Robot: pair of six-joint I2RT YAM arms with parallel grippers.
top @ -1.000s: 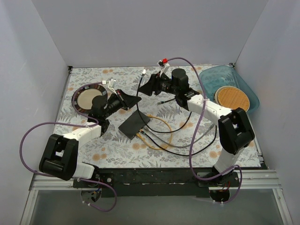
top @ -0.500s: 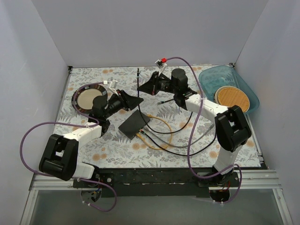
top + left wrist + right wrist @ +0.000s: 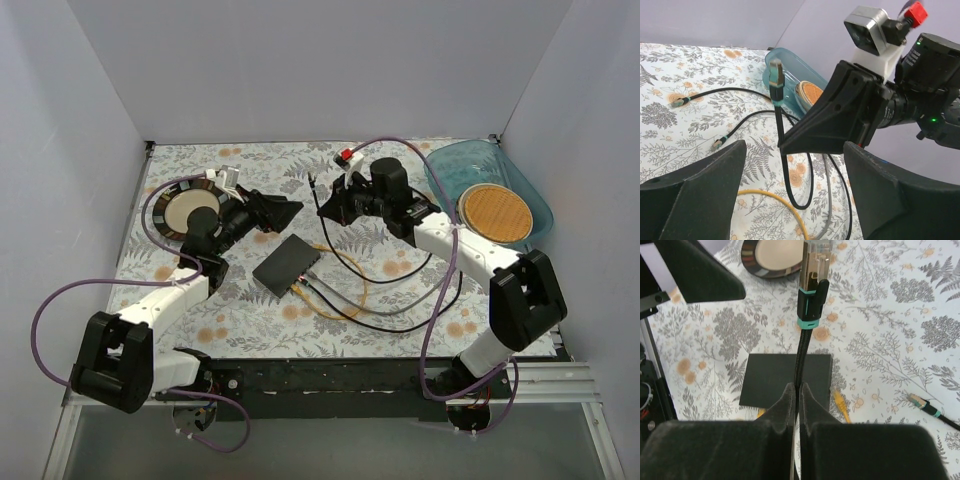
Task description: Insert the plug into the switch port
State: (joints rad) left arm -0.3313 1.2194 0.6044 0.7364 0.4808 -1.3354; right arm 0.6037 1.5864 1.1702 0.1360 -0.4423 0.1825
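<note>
The right pincer (image 3: 796, 392) is clamping the cable (image 3: 801, 357) just under the upright plug (image 3: 814, 270); the left pincer (image 3: 283, 212) is gaping wide, empty. The switch (image 3: 287, 263) is lying mid-frame on the tabletop (image 3: 250, 320).

Bright, even, diffuse light casts only soft shadows; the wrist views look sharp, slightly wide-angle.

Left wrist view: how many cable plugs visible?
3. One raised plug, its cable in the jaws of the right gripper; far loose plug and near loose plug lying on the table, left. More may be hidden.
</note>
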